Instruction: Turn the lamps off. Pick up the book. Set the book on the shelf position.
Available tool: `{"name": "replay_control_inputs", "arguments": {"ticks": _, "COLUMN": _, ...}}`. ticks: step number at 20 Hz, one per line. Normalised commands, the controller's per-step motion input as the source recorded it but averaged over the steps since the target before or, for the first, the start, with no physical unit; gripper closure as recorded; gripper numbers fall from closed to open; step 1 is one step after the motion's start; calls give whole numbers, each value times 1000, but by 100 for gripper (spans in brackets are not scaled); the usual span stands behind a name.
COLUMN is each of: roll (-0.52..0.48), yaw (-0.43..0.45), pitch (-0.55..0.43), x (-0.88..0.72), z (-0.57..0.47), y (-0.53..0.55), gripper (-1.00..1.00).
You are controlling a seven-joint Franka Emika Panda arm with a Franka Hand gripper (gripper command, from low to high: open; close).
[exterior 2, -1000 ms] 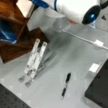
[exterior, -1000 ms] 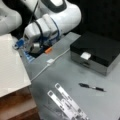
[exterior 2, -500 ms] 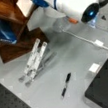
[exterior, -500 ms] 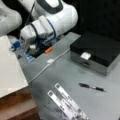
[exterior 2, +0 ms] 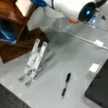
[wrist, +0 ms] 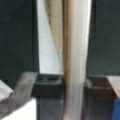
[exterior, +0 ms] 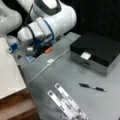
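Book lay as a wide white sheet at a front view's left, over the brown shelf. The gripper sat at its far edge under the white arm. The black box and pen were well apart from it on the grey table.

In a front view a white corner of the book showed at the top, tilted above the shelf. The gripper was mostly cut off there.

In the wrist view the book ran edge-on up the middle, and the dark fingers looked pinched on it from both sides.

Likely step: placing the book on the shelf. That calls for the book to lie flat and supported on the wood. The lamps could not be judged.
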Motion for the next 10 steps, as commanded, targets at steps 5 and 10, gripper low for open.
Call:
{"name": "replay_control_inputs", "arguments": {"ticks": 5, "roll": 68, "yaw": 83, "pitch": -133, "x": -110, "z": 6, "y": -48, "gripper": -100}}
{"name": "replay_control_inputs", "arguments": {"ticks": 10, "roll": 103, "yaw": 54, "pitch": -112, "x": -86, "z": 46, "y": 31, "gripper": -100}}
